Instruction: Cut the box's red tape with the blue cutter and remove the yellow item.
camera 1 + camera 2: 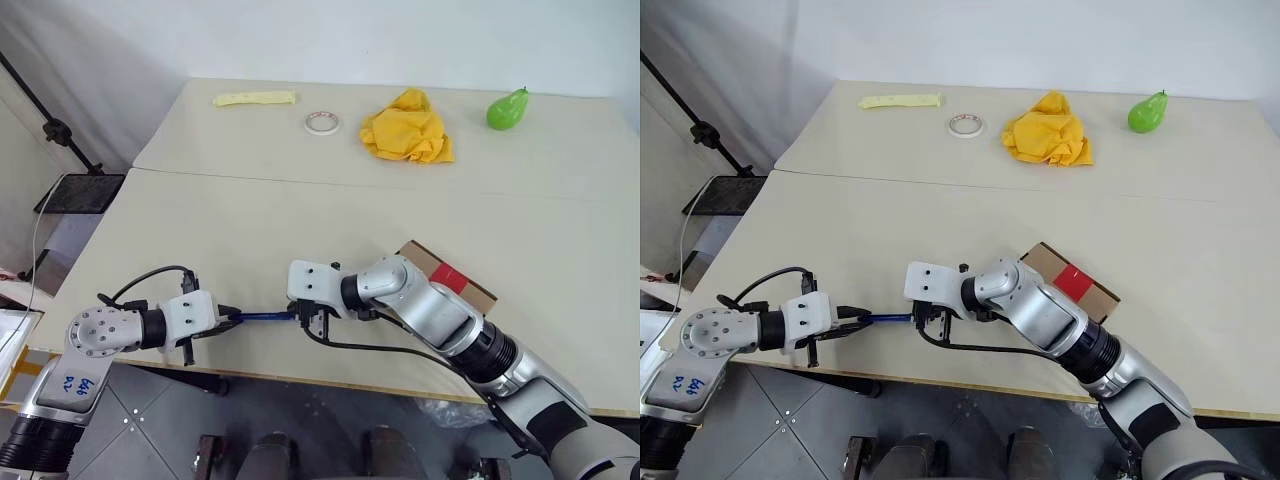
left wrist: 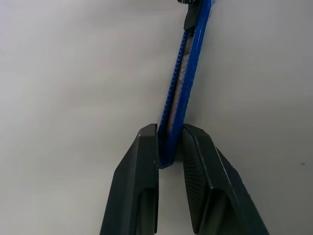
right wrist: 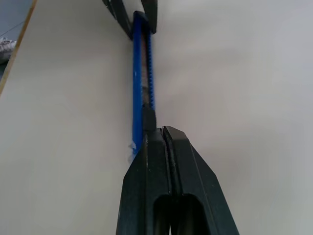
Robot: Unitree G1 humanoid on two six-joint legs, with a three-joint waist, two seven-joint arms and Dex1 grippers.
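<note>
Currently my left gripper [image 2: 170,147] clamps an end of the blue cutter [image 2: 186,78] and my right gripper is shut against its black slider. Red tape [image 1: 449,278] on the box [image 1: 478,294] is uncut; yellow item not retrieved.

Materials and finishes. Table [image 1: 300,215]: smooth, matt beige top. Box [image 1: 478,290] behind my right arm: matt brown cardboard; its red tape [image 1: 449,278] looks smoother, with a slight sheen. Blue cutter [image 2: 183,93]: glossy blue plastic with a finely toothed track. Left gripper fingers [image 2: 208,186]: matt black plastic with ribbed inner pads. Along the far edge: crumpled orange-yellow cloth [image 1: 407,128], glossy green pear-shaped object [image 1: 507,109], whitish tape roll [image 1: 321,122], pale yellow strip [image 1: 254,98] with a rough texture.
</note>
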